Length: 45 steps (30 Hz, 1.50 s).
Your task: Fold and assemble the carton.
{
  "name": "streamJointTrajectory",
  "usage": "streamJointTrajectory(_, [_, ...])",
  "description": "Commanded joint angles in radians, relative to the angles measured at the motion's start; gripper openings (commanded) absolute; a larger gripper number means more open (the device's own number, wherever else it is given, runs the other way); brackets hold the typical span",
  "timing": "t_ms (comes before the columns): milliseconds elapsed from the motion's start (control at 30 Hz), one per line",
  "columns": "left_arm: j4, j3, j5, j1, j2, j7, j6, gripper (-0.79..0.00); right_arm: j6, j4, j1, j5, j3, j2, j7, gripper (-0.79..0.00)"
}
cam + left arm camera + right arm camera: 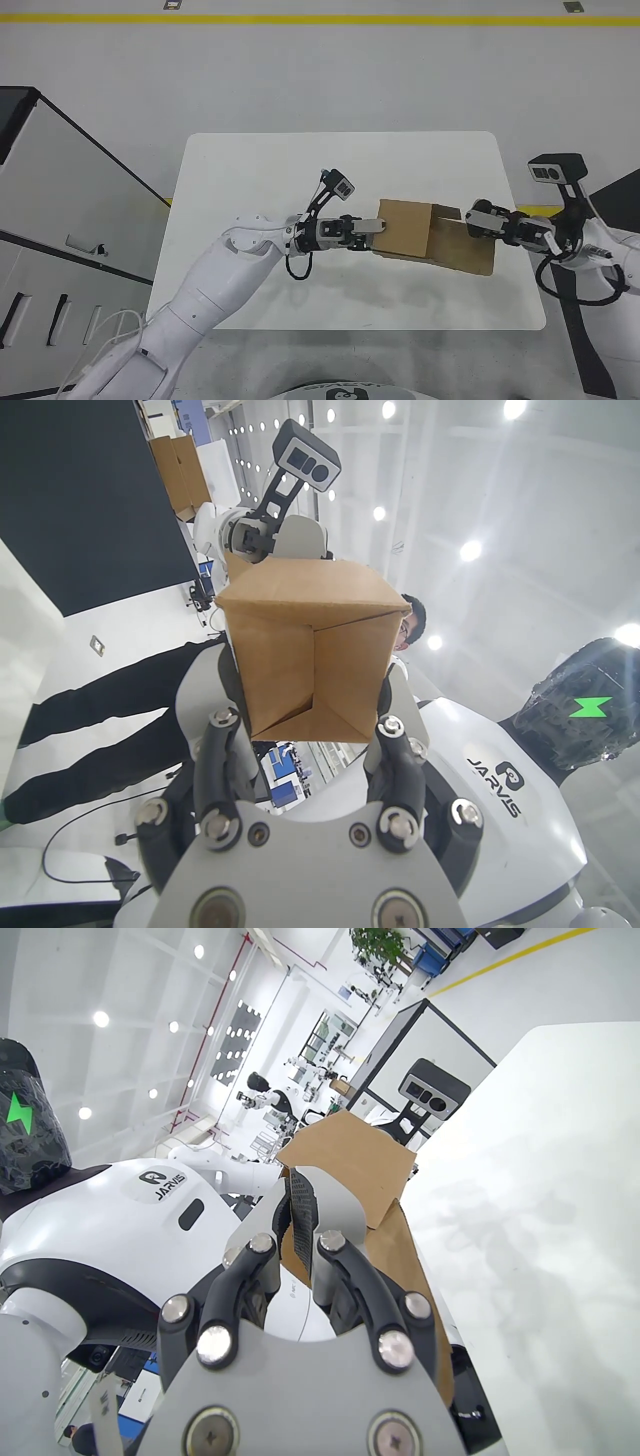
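— What is the room like?
— A white tabletop (250,180), then grey floor (320,70) with a yellow line (320,18).
— And the tools?
— The left tool (372,225) is spread wide, grasping the carton (420,232) across its closed end. The right tool (472,217) is nearly closed, pinching a flap at the open end. The carton spans between both tools, over the tabletop.

White table (300,170) with rounded corners on a pale floor (330,80), and a yellow line (300,18) painted across the far side with a couple of small dark floor plates (172,5) just beyond it. Off to the table's left there's a grey cabinet (70,190) with a black frame. Way back in the room you can spot green plants (372,940), blue bins (435,955) and some stacked brown boxes (182,475)
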Motion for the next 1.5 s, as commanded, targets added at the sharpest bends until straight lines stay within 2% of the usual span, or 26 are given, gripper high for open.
streamJointTrajectory(0, [0.000, 0.000, 0.000, 0.000, 0.000, 0.000, 0.000, -0.785, 0.000, 0.000, 0.000, 0.000, 0.000, 0.000, 0.000, -0.785])
streamJointTrajectory(133, [-0.025, -0.011, 0.018, 0.021, 0.002, 0.040, 0.012, -0.785, 0.002, -0.033, 0.002, -0.032, -0.019, -0.002, -0.018, -0.785])
streamJointTrajectory(400, [-0.055, -0.036, 0.031, 0.046, 0.006, 0.039, 0.017, -0.785, 0.018, -0.044, 0.023, -0.085, -0.061, -0.002, -0.007, -0.785])
streamJointTrajectory(1467, [-0.084, -0.059, 0.087, 0.069, 0.000, 0.063, 0.026, -0.785, 0.118, -0.110, 0.103, -0.291, -0.217, -0.005, -0.102, -0.785])
